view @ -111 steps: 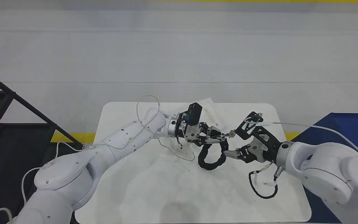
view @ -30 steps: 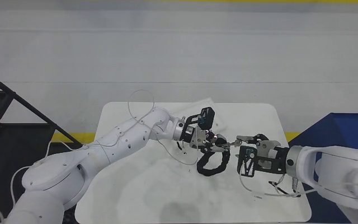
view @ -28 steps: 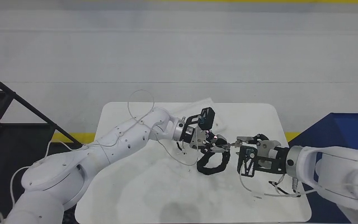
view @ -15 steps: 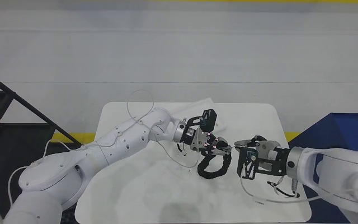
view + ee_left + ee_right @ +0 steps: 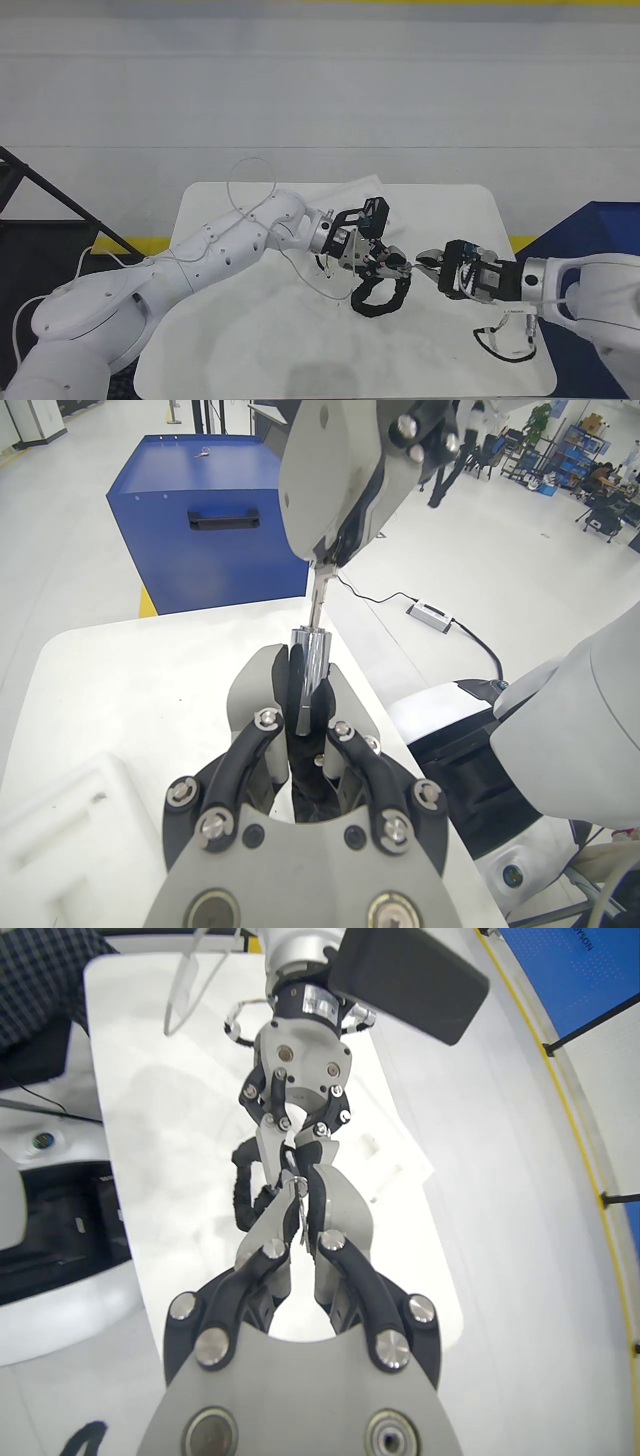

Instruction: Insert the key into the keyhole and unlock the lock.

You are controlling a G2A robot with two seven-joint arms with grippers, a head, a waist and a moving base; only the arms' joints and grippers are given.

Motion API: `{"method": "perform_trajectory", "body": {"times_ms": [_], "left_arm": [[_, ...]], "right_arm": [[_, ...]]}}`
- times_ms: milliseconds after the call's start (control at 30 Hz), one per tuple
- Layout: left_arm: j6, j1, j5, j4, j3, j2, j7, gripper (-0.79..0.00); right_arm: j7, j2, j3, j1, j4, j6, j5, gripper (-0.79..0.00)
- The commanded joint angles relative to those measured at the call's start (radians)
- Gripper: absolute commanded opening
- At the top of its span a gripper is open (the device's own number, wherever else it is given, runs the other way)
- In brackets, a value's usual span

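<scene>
My left gripper [image 5: 306, 687] is shut on the lock's chrome cylinder [image 5: 309, 670], held above the white table [image 5: 300, 330]; the lock's black cable loop [image 5: 378, 292] hangs below it. The silver key [image 5: 318, 592] is pinched in my right gripper [image 5: 327, 557], which is shut on its head; the key's tip sits at the cylinder's end face. In the right wrist view, the key [image 5: 301, 1218] lies between the right fingers [image 5: 345, 1208], pointing at the left gripper [image 5: 295, 1153]. From above, the two grippers meet tip to tip near the lock [image 5: 400, 263] and the key [image 5: 418, 264].
A white foam block [image 5: 355, 195] lies at the table's far edge behind the left arm. A black cable loop [image 5: 505, 345] hangs from the right arm. A blue cabinet [image 5: 200, 530] stands past the table's end. A thin white wire [image 5: 250, 185] arcs off the left arm.
The right gripper has rotated about its wrist and moved in toward the lock with the key. The left gripper with the lock has stayed nearly still.
</scene>
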Motion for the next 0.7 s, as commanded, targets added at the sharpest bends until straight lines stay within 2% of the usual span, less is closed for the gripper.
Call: {"method": "perform_trajectory", "body": {"times_ms": [0,133,300,433,467,500,533,667], "left_arm": [[0.0,0.001,0.043,-0.002,0.0,-0.002,0.035,-0.785],[0.0,0.004,0.114,0.001,0.0,-0.004,0.1,-0.785],[0.0,0.009,0.189,0.009,0.0,-0.006,0.178,-0.785],[0.0,0.009,0.248,0.033,0.0,-0.007,0.218,-0.785],[0.0,0.01,0.257,0.042,0.0,-0.008,0.22,-0.785],[0.0,0.01,0.265,0.055,0.0,-0.009,0.216,-0.785],[0.0,0.007,0.274,0.076,0.0,-0.01,0.2,-0.785],[0.0,0.004,0.265,0.14,0.0,-0.022,0.072,-0.785]], "right_arm": [[0.027,0.001,-0.003,0.004,0.029,0.018,0.11,-0.785],[0.075,0.001,-0.009,0.021,0.068,0.058,0.232,-0.785],[0.087,-0.003,-0.023,0.028,0.097,0.125,0.3,-0.785],[0.081,-0.006,-0.027,0.029,0.109,0.141,0.342,-0.785],[0.083,-0.007,-0.027,0.029,0.11,0.141,0.345,-0.646],[0.084,-0.007,-0.026,0.028,0.112,0.146,0.347,-0.142],[0.086,-0.007,-0.024,0.027,0.112,0.148,0.349,0.0],[0.082,-0.007,-0.005,0.01,0.126,0.145,0.358,0.0]]}}
